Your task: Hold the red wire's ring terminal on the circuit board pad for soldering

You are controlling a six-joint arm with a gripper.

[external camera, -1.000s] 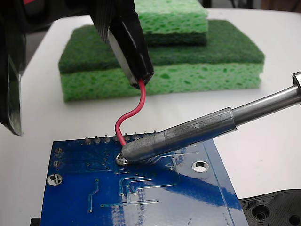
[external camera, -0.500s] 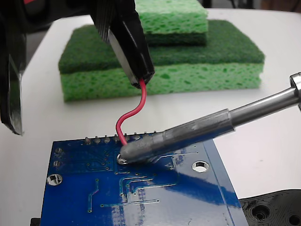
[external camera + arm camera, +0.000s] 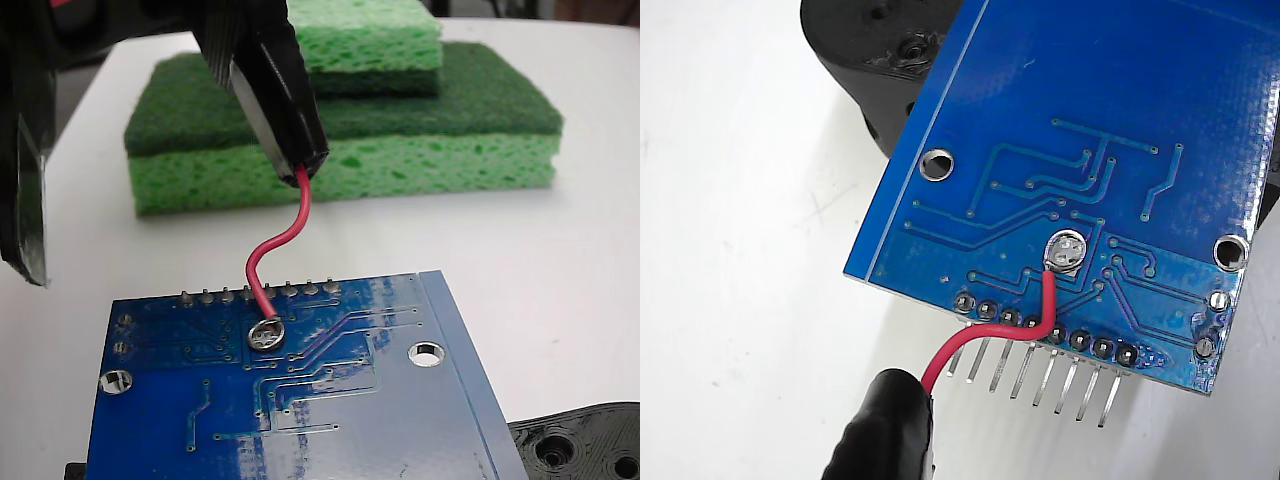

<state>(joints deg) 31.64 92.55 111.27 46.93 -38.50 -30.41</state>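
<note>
Pincer (image 3: 292,165) grips the upper end of the red wire (image 3: 283,236), closed on it; wire curves down in an S to the ring terminal (image 3: 266,335), which lies flat on the circuit board (image 3: 330,420) over the pad; pad itself largely covered by the ring. Wrist view: ring terminal (image 3: 1066,250) sits just above the row of solder bumps (image 3: 1045,325), header pins (image 3: 1040,375) projecting off the board edge over the white surface (image 3: 740,250). Two green sponges (image 3: 400,130) stacked behind the board, well apart; black plastic part (image 3: 585,445) with holes at lower right, just beside the board corner. Nothing stands between camera and ring.
</note>
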